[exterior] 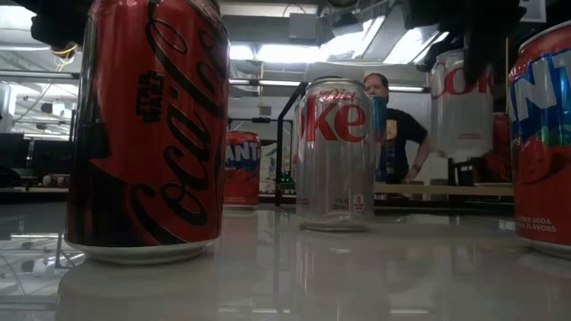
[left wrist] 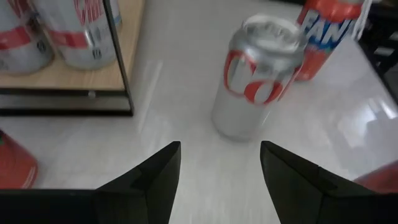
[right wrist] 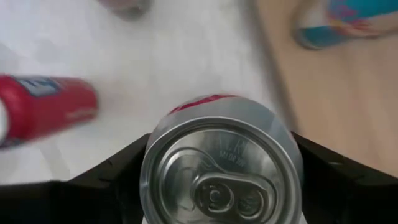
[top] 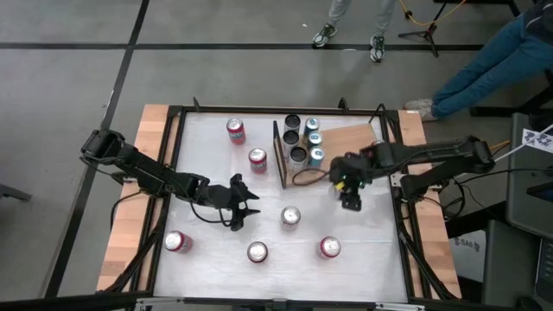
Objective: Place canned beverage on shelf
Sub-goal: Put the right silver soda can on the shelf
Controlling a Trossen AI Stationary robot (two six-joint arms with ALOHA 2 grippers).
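My right gripper is shut on a silver Diet Coke can, held in the air just off the near end of the wooden shelf. The shelf is a light-brown board with a black upright frame and bears several cans. My left gripper is open and empty at the table's middle. Another silver Diet Coke can stands upright on its base on the table just ahead of its fingers, apart from them; it also shows in the high view. My right gripper pinches the silver can between its two fingers, which lie on opposite sides of the can's wall just below the top rim. The fingers come from above, pointing down. The can hangs upright, its top up, lifted clear of the table.
Red cans stand at the far left, beside the frame, and along the near side. A cable loop lies by the shelf's near end. A person is beyond the table.
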